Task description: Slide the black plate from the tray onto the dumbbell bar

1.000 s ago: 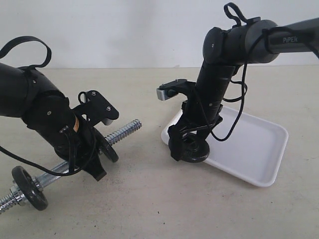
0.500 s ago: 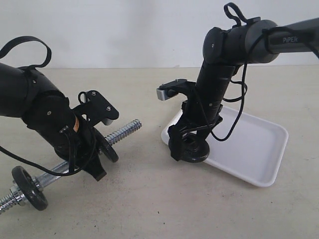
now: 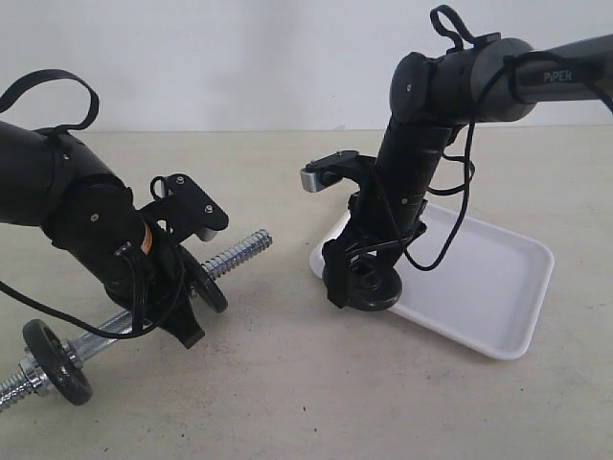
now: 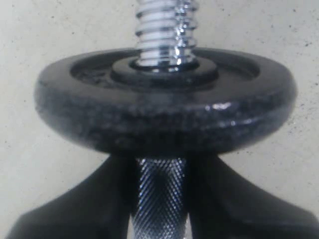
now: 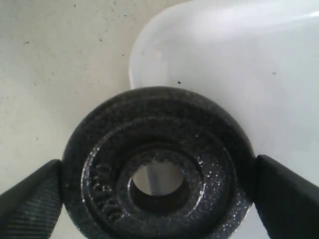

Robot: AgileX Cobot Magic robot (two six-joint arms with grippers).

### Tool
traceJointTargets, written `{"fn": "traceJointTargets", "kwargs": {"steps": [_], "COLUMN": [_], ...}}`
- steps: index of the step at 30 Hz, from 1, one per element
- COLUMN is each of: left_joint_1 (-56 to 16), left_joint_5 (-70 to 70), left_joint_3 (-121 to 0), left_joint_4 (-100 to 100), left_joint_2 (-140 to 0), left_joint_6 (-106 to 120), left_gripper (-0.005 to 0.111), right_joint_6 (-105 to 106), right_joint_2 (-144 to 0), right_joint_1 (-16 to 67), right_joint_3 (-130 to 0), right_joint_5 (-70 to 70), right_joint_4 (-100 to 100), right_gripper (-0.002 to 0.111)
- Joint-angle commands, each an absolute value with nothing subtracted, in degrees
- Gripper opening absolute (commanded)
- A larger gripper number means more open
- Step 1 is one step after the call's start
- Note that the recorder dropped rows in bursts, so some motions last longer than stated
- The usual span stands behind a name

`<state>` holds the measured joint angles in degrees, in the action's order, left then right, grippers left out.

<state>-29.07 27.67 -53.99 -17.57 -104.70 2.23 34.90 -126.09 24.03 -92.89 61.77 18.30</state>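
At the lower left of the exterior view, the dumbbell bar (image 3: 239, 251) lies on the pale table (image 3: 287, 393). It slants from the bottom left edge up toward the middle of the frame, where its threaded end sticks out free. A small black disc (image 3: 57, 361) sits on the bar near the lower left corner, with a silver nut (image 3: 32, 374) just outside it.

The left arm (image 3: 67, 201) comes in from the left edge. The left claw (image 4: 159, 199) is closed narrow around the bar's knurled middle. The left wrist view shows a black finger (image 4: 84, 204) pressed against each side of the knurled steel. The fingers sit just behind a second black disc (image 4: 164, 114) that is already on the bar.

Right of centre, the right arm (image 3: 460, 81) reaches down from the upper right. The right claw (image 5: 159, 196) is spread wide and holds the black plate (image 5: 159, 119) by its rim, with one ribbed finger (image 5: 30, 196) against each opposite edge. The plate is held flat, with the raised ring around its hole facing the wrist camera.

In the exterior view the plate is at the near left corner of the tray (image 3: 498, 287), partly over the rim and partly over the table. I cannot tell whether it touches the tray. It is well apart from the bar's threaded end, with bare table between them. The white tray lies at a slant across the right half of the frame, below a plain pale wall (image 3: 239, 57).
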Motion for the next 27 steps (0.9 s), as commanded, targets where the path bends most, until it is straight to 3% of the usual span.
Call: {"fn": "traceJointTargets", "kwargs": {"steps": [1,6,11,27], "left_joint_1": [-29.42,-29.42,-29.42,-29.42], "left_joint_5": [27.91,27.91,27.91,27.91], "left_joint_3": [-54.04,-54.04,-54.04,-54.04], "left_joint_4": [-16.9,-16.9,-16.9,-16.9], "left_joint_2": [-103.41,-103.41,-103.41,-103.41], "left_joint_6": [1.78,1.78,1.78,1.78], "left_gripper": [0.004,0.004,0.004,0.004], "right_joint_6": [35.27,35.27,35.4,33.65], "right_joint_2": [-124.54,-124.54,-124.54,-123.02], "right_joint_1": [23.89,23.89,23.89,23.89], "right_joint_3": [-93.27,-93.27,-93.27,-93.27], "right_joint_5": [62.3,62.97,63.1,58.81], "right_joint_4": [18.83,18.83,18.63,16.91], "right_gripper": [0.074,0.076,0.094,0.094]}}
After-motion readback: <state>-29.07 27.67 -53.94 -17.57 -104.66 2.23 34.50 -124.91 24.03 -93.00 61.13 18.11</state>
